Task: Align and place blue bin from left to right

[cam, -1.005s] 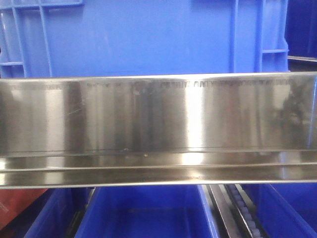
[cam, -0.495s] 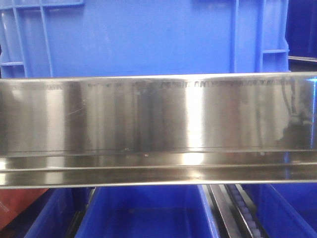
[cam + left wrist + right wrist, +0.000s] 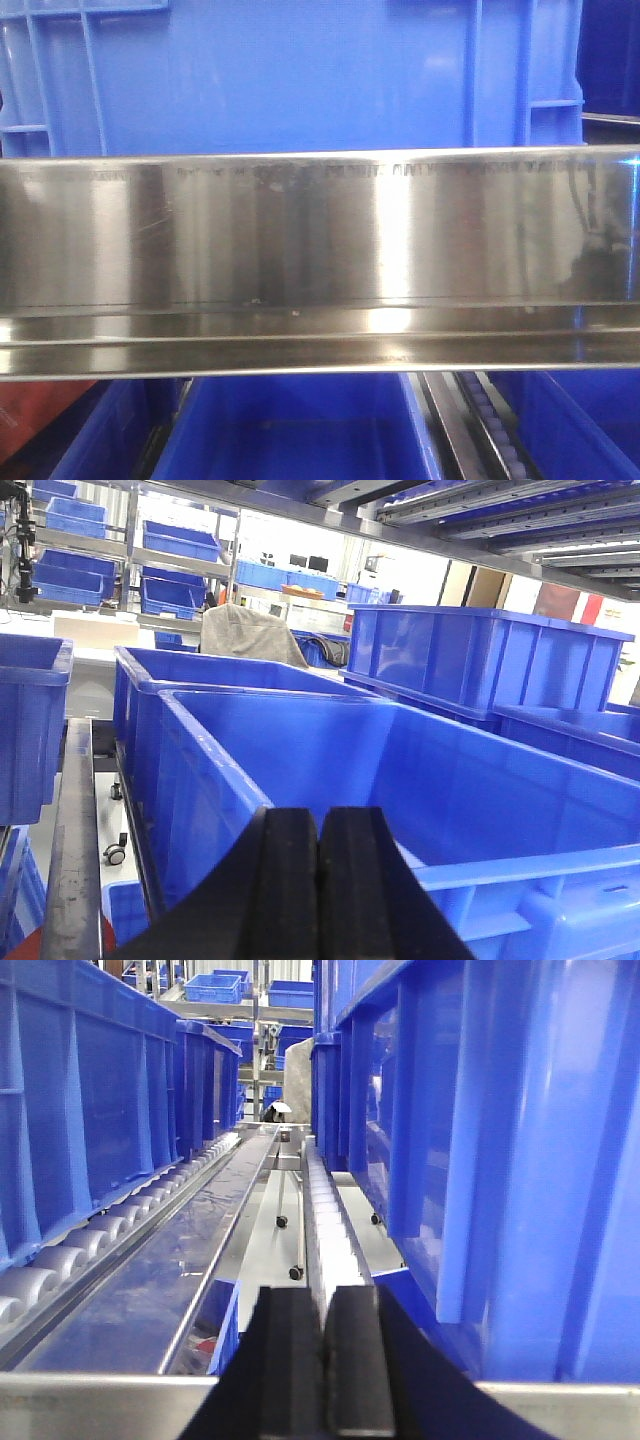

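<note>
Little has changed since a second ago: only reflections on the steel rail (image 3: 320,260) shifted. The left gripper (image 3: 320,880), jaws pressed together, hangs over the rim of the bright blue bin (image 3: 480,780). The right gripper (image 3: 327,1370), nearly closed and empty, sits beside the bin's ribbed wall.

steel rail (image 3: 320,260) | roller track (image 3: 60,1260) | shelved bins (image 3: 180,540)
</note>
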Tool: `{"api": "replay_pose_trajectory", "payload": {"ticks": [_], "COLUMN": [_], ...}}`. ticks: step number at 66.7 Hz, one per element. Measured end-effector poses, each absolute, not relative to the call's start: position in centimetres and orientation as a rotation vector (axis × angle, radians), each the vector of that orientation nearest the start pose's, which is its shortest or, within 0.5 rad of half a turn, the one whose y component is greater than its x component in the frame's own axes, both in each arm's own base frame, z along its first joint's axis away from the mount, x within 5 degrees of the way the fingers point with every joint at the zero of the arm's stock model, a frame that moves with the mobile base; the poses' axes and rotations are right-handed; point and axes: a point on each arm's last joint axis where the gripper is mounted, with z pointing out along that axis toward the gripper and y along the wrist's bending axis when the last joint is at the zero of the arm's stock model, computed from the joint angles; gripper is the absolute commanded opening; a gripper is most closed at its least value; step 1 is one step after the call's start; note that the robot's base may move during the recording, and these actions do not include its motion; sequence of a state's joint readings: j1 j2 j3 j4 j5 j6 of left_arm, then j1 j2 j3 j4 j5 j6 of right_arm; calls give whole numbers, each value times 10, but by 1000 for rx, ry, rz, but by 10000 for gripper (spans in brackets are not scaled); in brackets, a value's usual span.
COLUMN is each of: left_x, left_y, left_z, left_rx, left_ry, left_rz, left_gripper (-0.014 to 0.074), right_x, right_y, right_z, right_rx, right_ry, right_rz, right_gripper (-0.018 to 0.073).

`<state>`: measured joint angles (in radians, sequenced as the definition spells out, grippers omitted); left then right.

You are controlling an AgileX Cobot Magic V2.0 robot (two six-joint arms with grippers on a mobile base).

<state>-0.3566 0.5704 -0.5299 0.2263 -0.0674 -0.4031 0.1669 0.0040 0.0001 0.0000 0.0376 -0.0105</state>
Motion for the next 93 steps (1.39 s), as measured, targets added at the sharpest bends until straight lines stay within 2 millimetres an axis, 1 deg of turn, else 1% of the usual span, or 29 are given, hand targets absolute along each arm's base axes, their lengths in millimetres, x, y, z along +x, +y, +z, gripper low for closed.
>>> {"api": "replay_pose_trajectory", "payload": {"ticks": [30, 37, 44, 53, 64, 75, 85, 93], "left_x": [114, 112, 108, 98, 83, 67, 58, 56], "left_y": [-44, -40, -29, -17, -8, -2, -1, -1], "left_z": [352, 351, 347, 333, 304, 273, 253, 238], "left_rx": [148, 146, 119, 86, 32, 22, 4, 0], "left_ry": [1464, 1474, 1503, 1503, 1511, 1496, 1476, 1480], "left_rz": [-442, -397, -301, -178, -115, -37, -13, -18], "left_gripper": [-111, -111, -111, -111, -111, -111, -111, -111], "right_x": [56, 56, 56, 56, 56, 56, 56, 56], "right_y": [9, 9, 9, 9, 9, 9, 9, 9], "right_z": [210, 210, 210, 210, 209, 209, 209, 209], "right_rx": [-135, -135, -135, -135, -135, -135, -135, -135], "right_ry": [1521, 1521, 1521, 1521, 1522, 1522, 1522, 1522], "right_rz": [125, 125, 125, 125, 125, 125, 125, 125], "right_gripper": [-70, -70, -70, -70, -70, -70, -70, -70]}}
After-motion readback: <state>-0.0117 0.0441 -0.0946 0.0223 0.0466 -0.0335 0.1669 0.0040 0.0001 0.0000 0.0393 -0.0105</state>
